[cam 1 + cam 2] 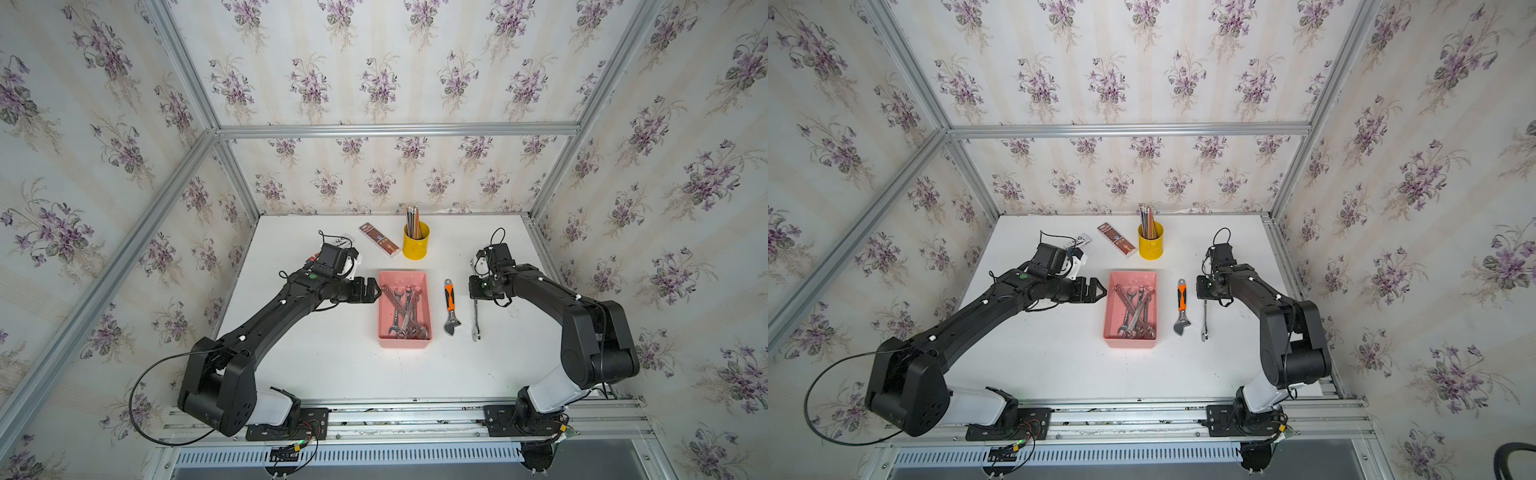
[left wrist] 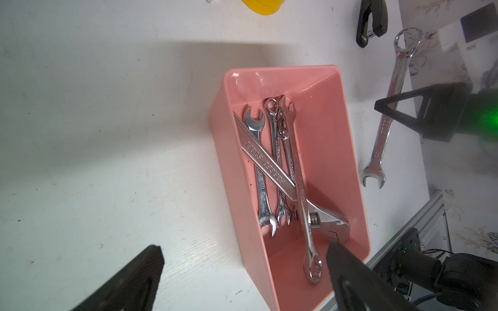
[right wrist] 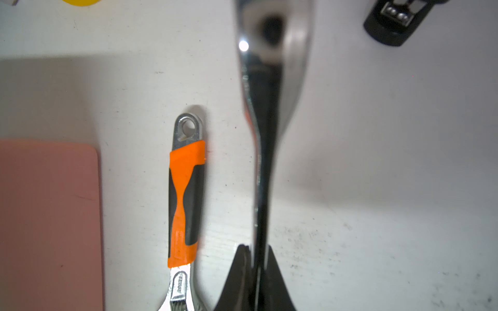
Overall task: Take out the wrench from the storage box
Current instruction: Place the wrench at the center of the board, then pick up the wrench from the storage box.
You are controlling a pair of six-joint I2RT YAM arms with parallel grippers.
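- We are seeing the wrenches (image 2: 275, 167) lying mostly lengthwise in the storage box (image 1: 405, 344), leaving bare floor along the side facing the orange-handled adjustable wrench (image 1: 450, 305).
- That wrench is narrowing the strip of table (image 1: 332, 365) beside the box.
- The left gripper (image 1: 377, 289), jaws wide, is crowding the opposite wall.
- The right gripper (image 1: 476, 297), clamping a combination wrench (image 1: 476, 320), is blocking the table beyond.
- The yellow pencil cup (image 1: 415, 243) is standing behind the far end.

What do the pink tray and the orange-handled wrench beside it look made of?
The shallow pink storage tray looks like moulded plastic: smooth, semi-glossy walls with soft highlights. The orange-and-black-handled adjustable wrench looks like bright steel, its grip probably a matte rubber or plastic sleeve.
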